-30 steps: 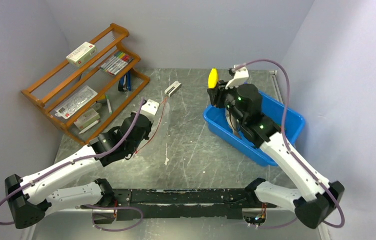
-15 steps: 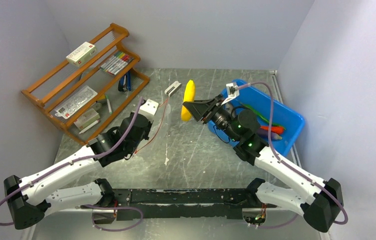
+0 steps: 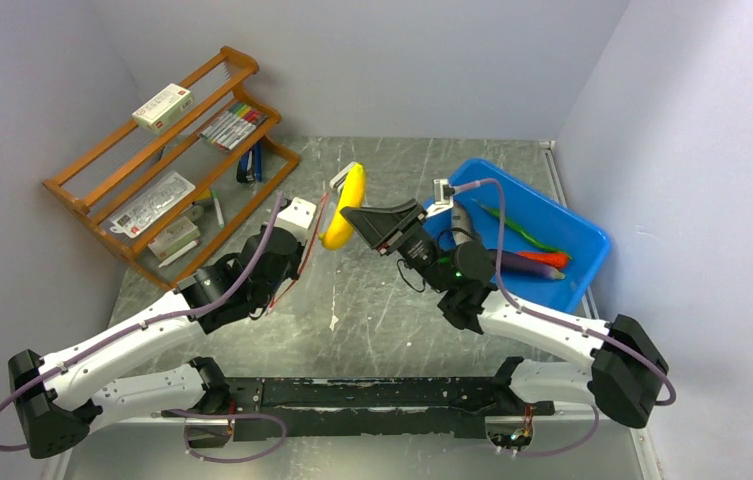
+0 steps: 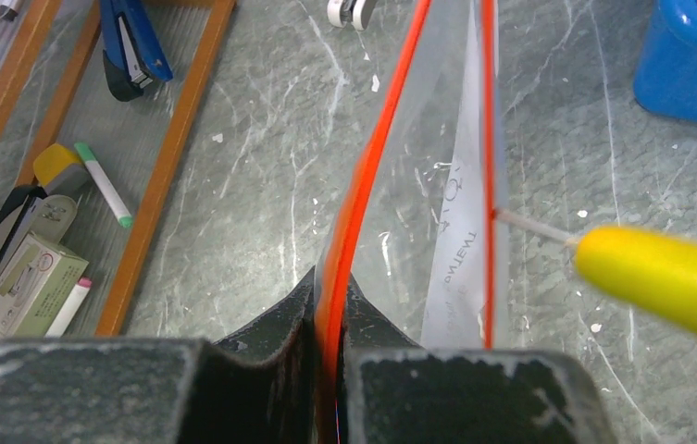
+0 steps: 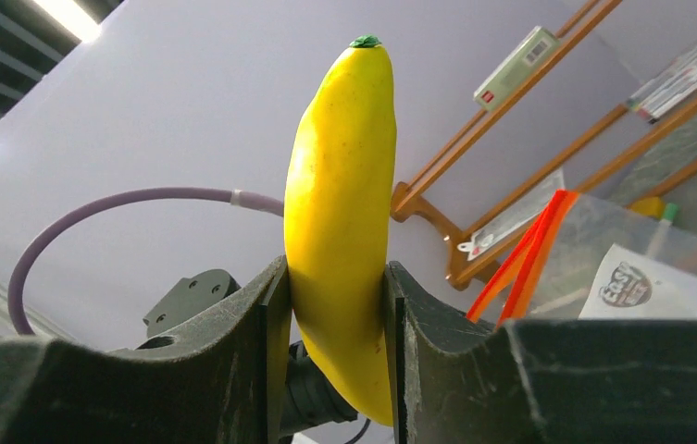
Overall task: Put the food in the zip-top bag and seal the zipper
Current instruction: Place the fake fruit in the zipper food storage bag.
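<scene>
Right tool (image 5: pixel 335 277) is clamped tight on the yellow banana-like piece (image 5: pixel 340 176). The right wrist view shows both fingers pressed into its lower half, and the piece stands upright. In the top view the banana hangs above the counter (image 3: pixel 392 300), between the two arms. Left tool (image 4: pixel 329 324) is pinched closed on one lip of the zipper (image 4: pixel 367 176). The left wrist view shows the zip-top bag (image 4: pixel 437 166) gaping, its second red-orange lip standing apart, with the banana's tip just beside that far lip. The top view alone shows the blue bin (image 3: pixel 580 232) holding the green pod (image 3: pixel 517 225), eggplant (image 3: pixel 512 262) and chili (image 3: pixel 550 259).
</scene>
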{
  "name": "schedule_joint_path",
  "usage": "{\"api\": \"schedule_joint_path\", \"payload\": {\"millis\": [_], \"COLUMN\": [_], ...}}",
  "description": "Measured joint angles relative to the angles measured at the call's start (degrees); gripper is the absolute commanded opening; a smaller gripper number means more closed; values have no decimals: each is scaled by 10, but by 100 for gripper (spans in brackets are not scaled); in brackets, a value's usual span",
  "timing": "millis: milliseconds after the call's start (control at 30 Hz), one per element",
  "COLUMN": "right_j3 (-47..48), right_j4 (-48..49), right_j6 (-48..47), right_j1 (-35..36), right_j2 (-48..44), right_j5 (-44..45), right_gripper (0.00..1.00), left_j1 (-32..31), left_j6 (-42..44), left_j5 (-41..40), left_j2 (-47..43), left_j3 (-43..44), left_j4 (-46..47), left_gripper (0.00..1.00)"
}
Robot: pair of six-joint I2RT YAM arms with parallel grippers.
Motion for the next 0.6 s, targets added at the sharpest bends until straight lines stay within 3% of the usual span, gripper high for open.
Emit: {"api": "schedule_joint_path", "payload": {"millis": [300,600], "right_j3": [0,-3], "right_j4": [68,78], "right_j6": [29,39], "right_j1": [25,33], "right_j2": [57,27], "right_j5": [26,51], "right_gripper": [29,29], "left_j1": [3,4], "left_j6": [-2,-2], "left_j5": [0,4], "left_j2": [0,-1], "left_j3": [0,0], "left_j4": [0,0], "left_gripper": [7,7]}}
